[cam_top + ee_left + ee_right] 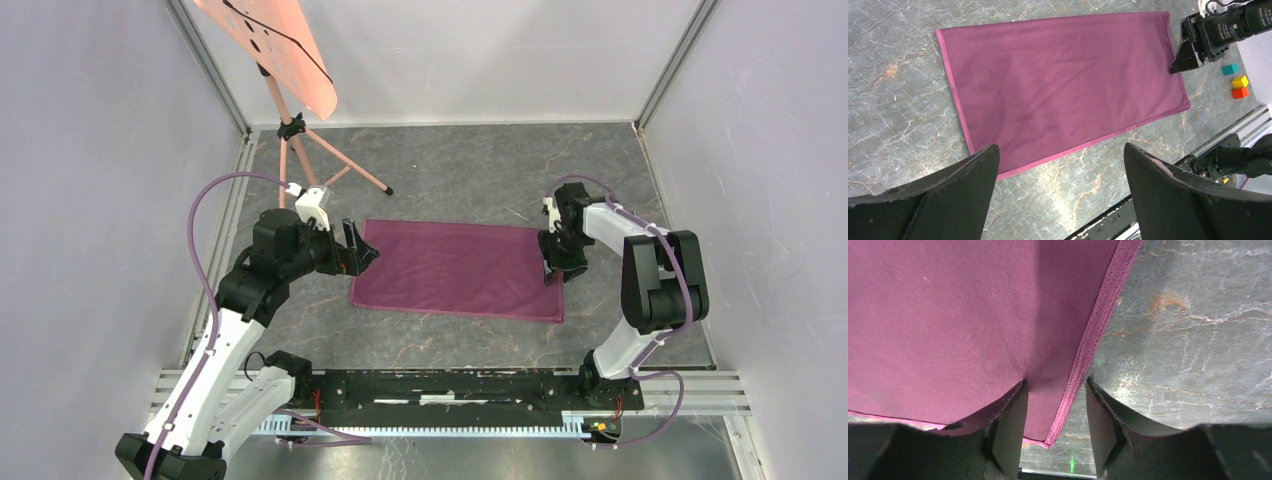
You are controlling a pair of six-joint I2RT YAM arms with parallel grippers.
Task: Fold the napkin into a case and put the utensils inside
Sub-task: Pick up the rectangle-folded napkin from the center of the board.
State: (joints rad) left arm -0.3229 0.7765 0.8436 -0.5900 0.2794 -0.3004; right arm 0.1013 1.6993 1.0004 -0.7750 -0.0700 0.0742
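Plum-maroon napkin [455, 268], flat and unfolded, hemmed edges, faint creases

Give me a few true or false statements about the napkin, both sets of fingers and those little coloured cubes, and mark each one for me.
1. The napkin lies spread out flat on the table. True.
2. The left fingers are clamped on the napkin. False: they stand wide open by its left edge and hold nothing.
3. The right fingers straddle the napkin's hem close to a corner, with a gap between them. True.
4. The three cubes sit on the napkin. False: they sit on the bare table, off the cloth, beyond the right fingers.
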